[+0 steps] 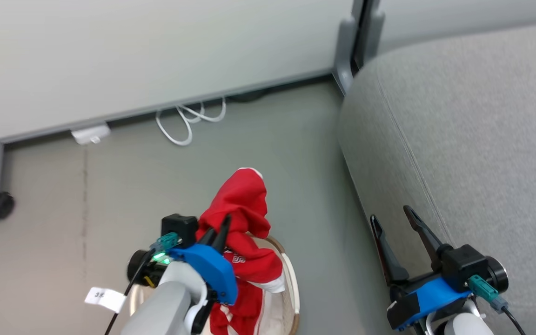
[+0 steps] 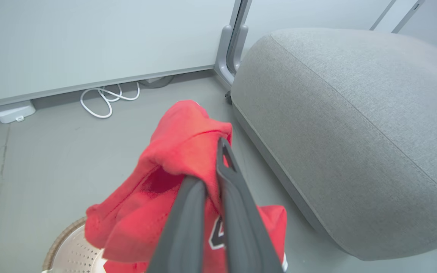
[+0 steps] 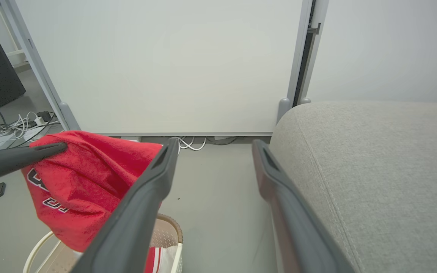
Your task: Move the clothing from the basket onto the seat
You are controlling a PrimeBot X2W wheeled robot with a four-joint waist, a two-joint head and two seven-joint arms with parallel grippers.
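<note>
The left gripper (image 1: pixel 219 230) pinches the soft red fabric garment (image 1: pixel 244 204); fabric hanging beneath may snag the cream perforated plastic basket (image 1: pixel 294 281).

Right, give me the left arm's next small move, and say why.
Probably raise it a little and swing right toward the grey sofa: the left pincer is shut on the red jersey, whose lower folds hang into the laundry basket, and the seat lies on the robot's right.

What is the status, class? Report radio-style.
Left fingers shut on red fabric garment, held above cream perforated plastic basket. Right fingers open, empty, beside grey upholstered sofa. Nothing blocking.
</note>
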